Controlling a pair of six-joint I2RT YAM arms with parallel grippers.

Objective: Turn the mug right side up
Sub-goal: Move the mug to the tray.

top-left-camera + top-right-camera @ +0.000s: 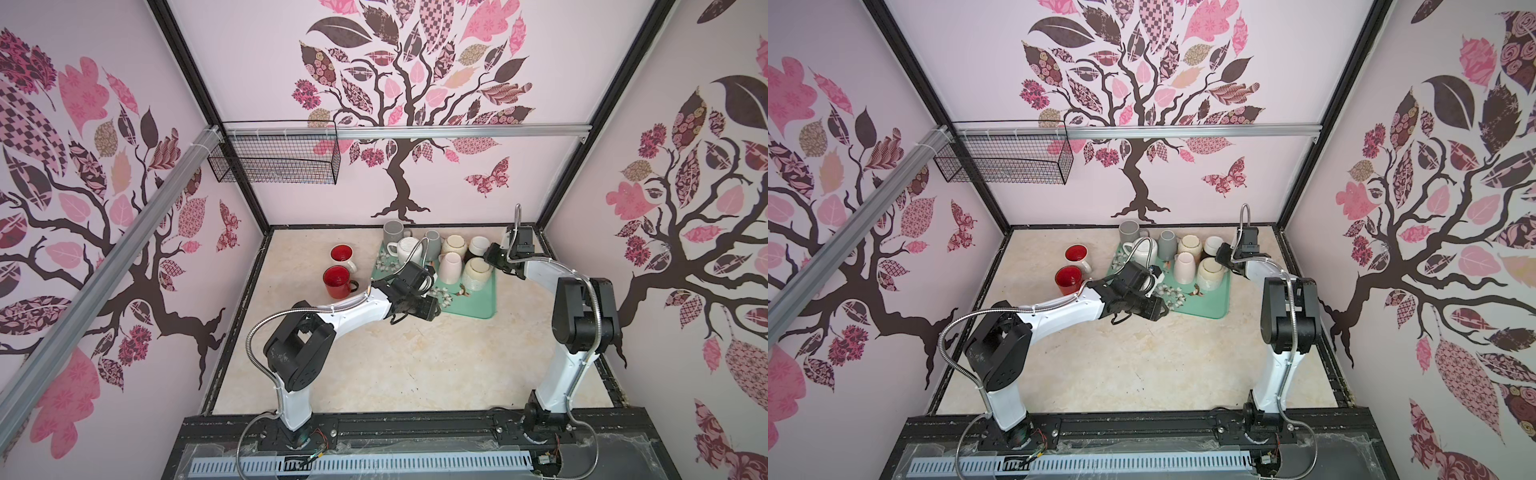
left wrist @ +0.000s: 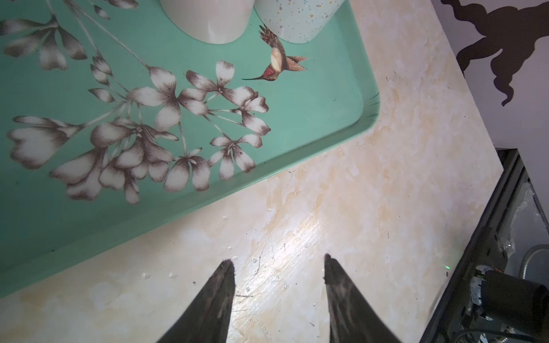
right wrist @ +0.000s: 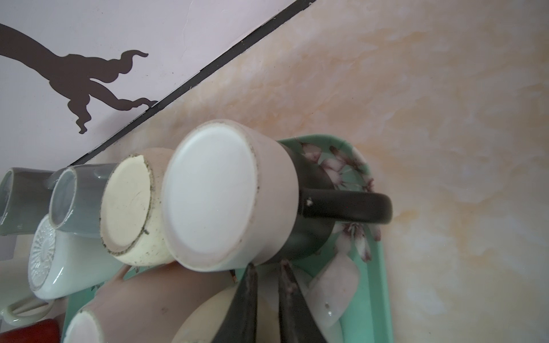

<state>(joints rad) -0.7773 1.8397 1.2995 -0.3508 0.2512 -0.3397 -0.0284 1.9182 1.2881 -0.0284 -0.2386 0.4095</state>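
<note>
Two jaws of the left gripper [image 2: 279,261] stand open over the table, just beside the tray's [image 2: 297,166] near edge. The right gripper [image 3: 267,264], jaws nearly closed with the grip unclear, sits beside the upside-down mug [image 3: 214,193] in the tray's far corner.

A robotics lab cell dressed as a home: a left arm [image 1: 353,309] and a right arm [image 1: 557,374] stand on a base rail [image 1: 415,426] inside a booth framed in aluminium rail [image 1: 457,133]. A tree decal [image 1: 401,183] covers the back panel, a wire basket [image 1: 274,162] hangs there, and mugs [image 1: 451,268] crowd a floral tray [image 1: 478,305].

Soft even light, mild glare, warped edges
</note>
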